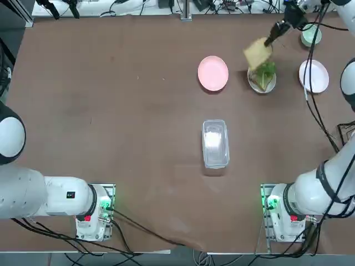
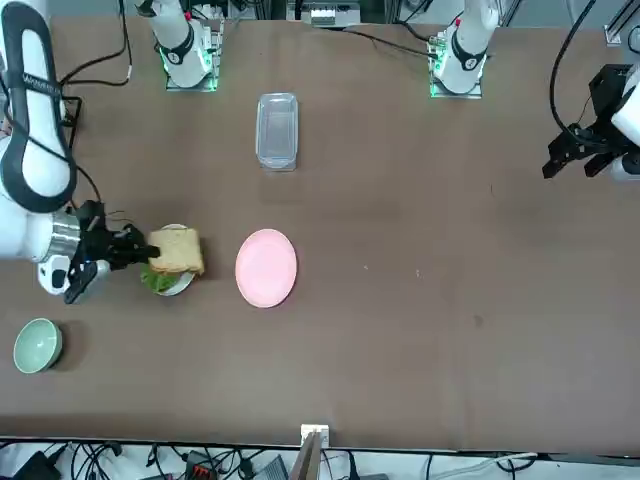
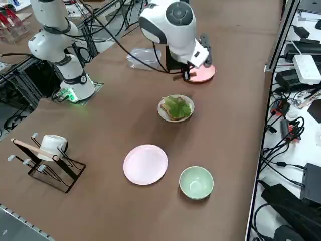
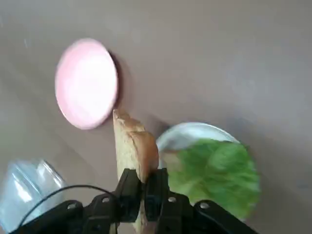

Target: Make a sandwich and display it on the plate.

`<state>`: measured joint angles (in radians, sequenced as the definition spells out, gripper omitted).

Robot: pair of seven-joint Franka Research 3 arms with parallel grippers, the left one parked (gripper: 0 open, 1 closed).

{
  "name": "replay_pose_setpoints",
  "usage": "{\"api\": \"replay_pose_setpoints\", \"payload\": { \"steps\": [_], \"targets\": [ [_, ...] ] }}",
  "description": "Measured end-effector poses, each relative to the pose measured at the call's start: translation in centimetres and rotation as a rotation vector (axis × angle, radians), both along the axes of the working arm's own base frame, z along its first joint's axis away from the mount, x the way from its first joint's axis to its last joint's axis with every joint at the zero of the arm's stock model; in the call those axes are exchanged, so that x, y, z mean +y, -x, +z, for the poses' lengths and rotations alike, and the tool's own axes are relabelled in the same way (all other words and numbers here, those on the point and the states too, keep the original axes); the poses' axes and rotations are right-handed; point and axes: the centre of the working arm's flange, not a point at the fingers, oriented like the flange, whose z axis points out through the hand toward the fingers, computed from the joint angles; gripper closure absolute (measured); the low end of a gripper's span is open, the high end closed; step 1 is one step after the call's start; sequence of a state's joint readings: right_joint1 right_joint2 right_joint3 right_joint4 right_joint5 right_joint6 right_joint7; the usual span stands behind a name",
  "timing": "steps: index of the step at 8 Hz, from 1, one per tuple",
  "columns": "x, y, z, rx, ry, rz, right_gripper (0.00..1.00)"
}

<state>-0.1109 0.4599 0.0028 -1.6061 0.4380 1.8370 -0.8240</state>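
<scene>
- Pink plate point(image 1: 213, 73) sits just beside the plate point(image 1: 252, 81); clear box point(image 1: 215, 143) mid-table; green bowl point(image 3: 196, 182) and pinkish plate point(image 3: 145, 164) near.
- Plate holds bread point(image 3: 167, 113) under lettuce point(image 3: 177, 106).
- Right gripper point(image 4: 143, 184) clamps a tan bread slice point(image 4: 131, 146) by its edge, above the plate.

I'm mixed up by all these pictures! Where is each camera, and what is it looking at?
Top: overhead, both arm bases at the near edge.
Front: across the table, facing the robot; right gripper shut on a bread slice.
Right side: raised, looking diagonally; right arm above the white plate.
Right wrist: on the arm, seeing its fingers.
All show the pink plate.
</scene>
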Motion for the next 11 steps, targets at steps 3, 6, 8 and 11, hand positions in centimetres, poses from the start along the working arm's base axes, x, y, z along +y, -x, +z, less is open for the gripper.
{"api": "replay_pose_setpoints", "payload": {
  "steps": [3,6,8,11],
  "targets": [
    [-4.8,-0.6,-4.5,-0.018,-0.069,0.295,0.91],
    [-5.3,-1.6,-5.3,0.002,-0.061,0.369,0.92],
    [-5.2,-1.6,-5.2,0.004,-0.057,0.377,0.92],
    [-5.1,-1.5,-6.3,0.044,-0.071,0.329,0.92]
  ]
}}
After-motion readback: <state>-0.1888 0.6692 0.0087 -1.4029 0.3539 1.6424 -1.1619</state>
